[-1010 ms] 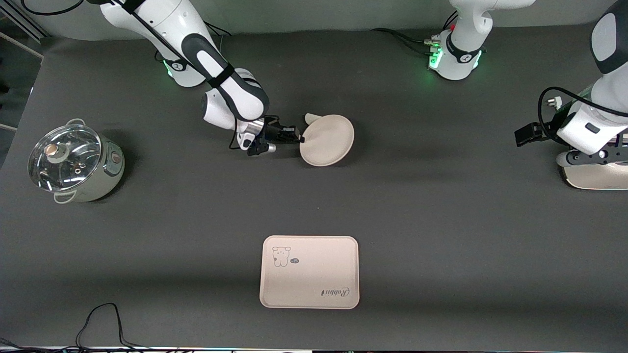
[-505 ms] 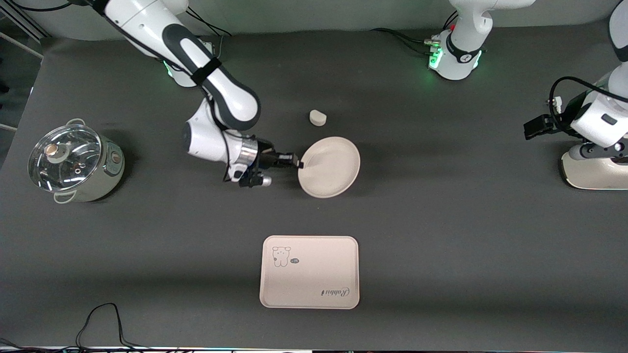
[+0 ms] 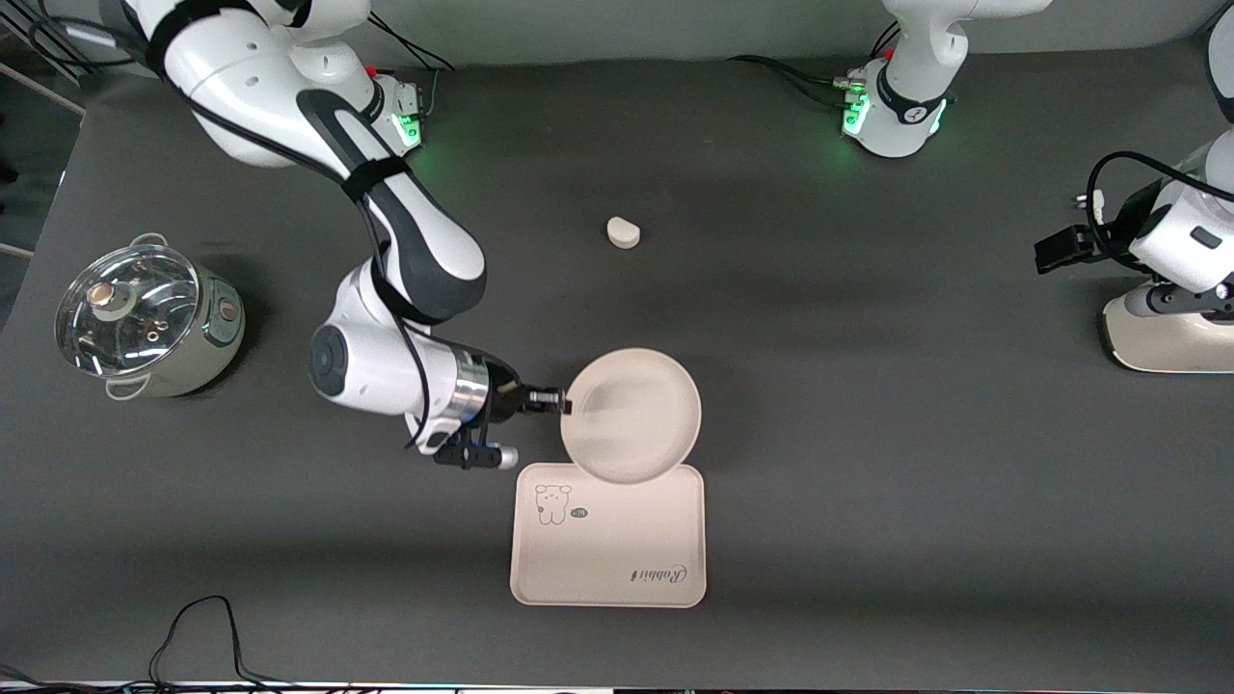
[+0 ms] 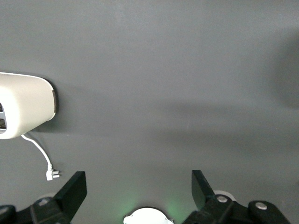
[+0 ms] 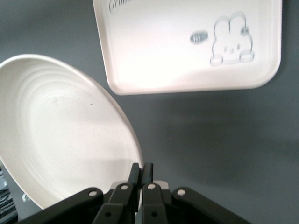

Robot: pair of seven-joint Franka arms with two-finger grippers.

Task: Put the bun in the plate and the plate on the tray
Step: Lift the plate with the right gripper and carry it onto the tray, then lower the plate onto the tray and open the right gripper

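Observation:
My right gripper (image 3: 561,403) is shut on the rim of the round cream plate (image 3: 631,415) and holds it in the air over the tray's edge farthest from the front camera. In the right wrist view the fingers (image 5: 141,173) pinch the plate (image 5: 60,135) rim, with the tray (image 5: 182,42) below. The cream-pink tray (image 3: 608,549) with the rabbit print lies near the front camera. The bun (image 3: 623,232) lies alone on the table, farther from the front camera than the plate. My left gripper (image 4: 139,193) is open and empty, waiting at the left arm's end of the table.
A metal pot with a glass lid (image 3: 145,321) stands at the right arm's end of the table. A white device (image 3: 1166,333) with a cord sits under the left arm; it also shows in the left wrist view (image 4: 23,105).
My right gripper has carried the plate from beside the bun toward the front camera, to above the tray's edge. The bun stays where it lay. The left arm barely moved.

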